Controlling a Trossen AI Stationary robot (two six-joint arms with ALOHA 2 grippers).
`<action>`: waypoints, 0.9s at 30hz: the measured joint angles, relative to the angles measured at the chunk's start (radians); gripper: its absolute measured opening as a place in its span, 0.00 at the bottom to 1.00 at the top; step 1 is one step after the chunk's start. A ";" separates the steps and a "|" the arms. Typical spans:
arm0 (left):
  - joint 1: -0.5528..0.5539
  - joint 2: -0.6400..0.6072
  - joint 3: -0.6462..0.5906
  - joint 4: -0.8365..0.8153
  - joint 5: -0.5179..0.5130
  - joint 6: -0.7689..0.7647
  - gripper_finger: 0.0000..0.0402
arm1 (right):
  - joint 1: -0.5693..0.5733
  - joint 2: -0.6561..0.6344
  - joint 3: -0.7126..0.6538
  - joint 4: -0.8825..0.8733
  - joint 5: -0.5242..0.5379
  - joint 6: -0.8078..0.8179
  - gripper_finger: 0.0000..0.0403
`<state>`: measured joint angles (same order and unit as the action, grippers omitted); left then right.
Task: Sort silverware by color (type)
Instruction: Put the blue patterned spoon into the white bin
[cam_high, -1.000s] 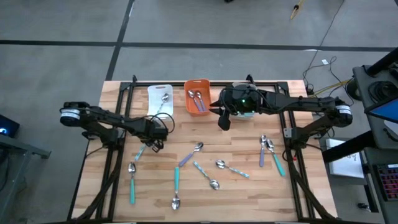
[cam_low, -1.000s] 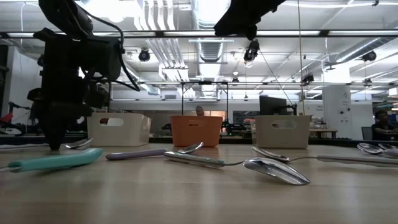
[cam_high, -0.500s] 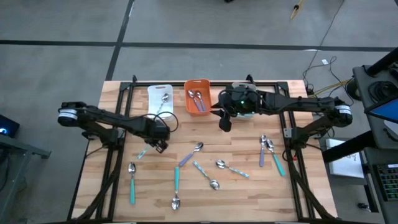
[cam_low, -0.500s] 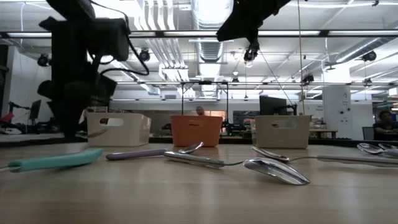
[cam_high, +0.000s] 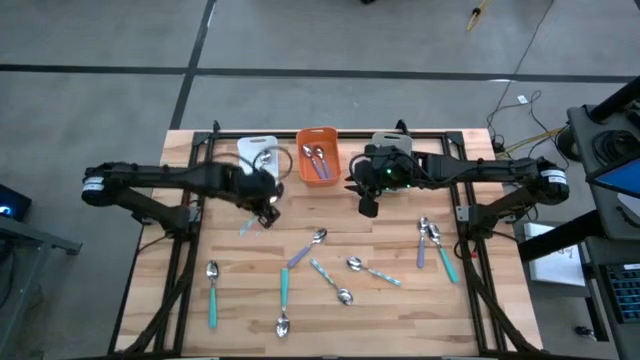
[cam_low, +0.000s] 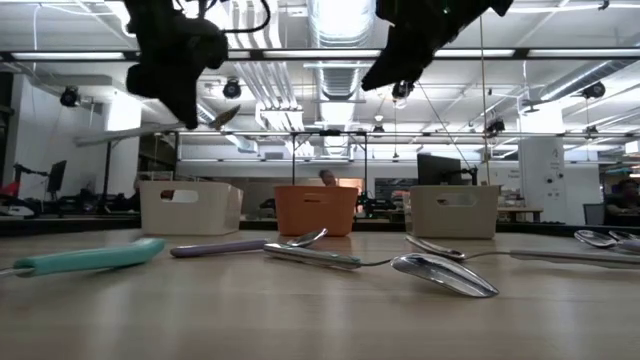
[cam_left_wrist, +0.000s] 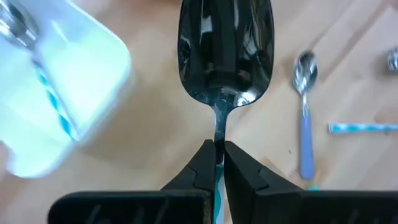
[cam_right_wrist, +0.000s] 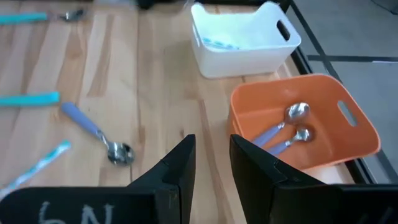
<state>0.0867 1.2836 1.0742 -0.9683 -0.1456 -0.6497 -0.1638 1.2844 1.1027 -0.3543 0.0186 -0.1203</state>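
My left gripper (cam_high: 268, 207) hangs above the table near the white bin (cam_high: 258, 155), shut on a spoon (cam_high: 247, 228) with a pale blue handle and a shiny bowl (cam_left_wrist: 225, 50). In the low view the spoon (cam_low: 150, 128) is well above the tabletop. My right gripper (cam_high: 368, 205) hovers open near the orange bin (cam_high: 317, 155), with nothing between its fingers (cam_right_wrist: 211, 168). The white bin holds a striped spoon (cam_left_wrist: 53, 102). The orange bin (cam_right_wrist: 305, 124) holds two purple-handled spoons. Several more spoons lie flat on the table, among them a purple one (cam_high: 305, 248) and a teal one (cam_high: 283, 290). My left gripper pinches the spoon's thin neck (cam_left_wrist: 217, 144), just behind the bowl, between its two fingertips. The fingers come from above, slanting down. The bowl sticks out ahead of the fingertips and the handle runs back beneath the gripper. The spoon is lifted clear, about level, its bowl end (cam_low: 222, 117) slightly higher.
A grey bin (cam_low: 455, 210) stands beside the orange bin at the far edge, partly under my right arm in the high view. Loose spoons lie across the table's middle and right (cam_high: 430, 240), and one teal spoon (cam_high: 212, 290) lies near left. Black frame rails run along the table's sides.
My left gripper has risen from the table with the pale blue spoon and gone toward the far edge and the white bin. The spoon, lying on the wood a second ago, now hangs clear. My right gripper has sunk a little.
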 joint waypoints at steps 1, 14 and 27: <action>0.025 0.004 0.018 -0.009 -0.002 0.022 0.00 | 0.000 -0.005 -0.008 0.000 0.000 -0.006 0.23; 0.438 0.091 0.155 -0.037 0.058 0.227 0.00 | 0.000 -0.107 -0.105 0.000 0.001 -0.095 0.23; 0.651 0.329 0.286 -0.078 0.141 0.335 0.00 | -0.002 -0.197 -0.174 0.013 0.001 -0.182 0.23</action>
<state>0.7379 1.6122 1.3600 -1.0465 -0.0044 -0.3147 -0.1655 1.0879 0.9286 -0.3416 0.0196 -0.3020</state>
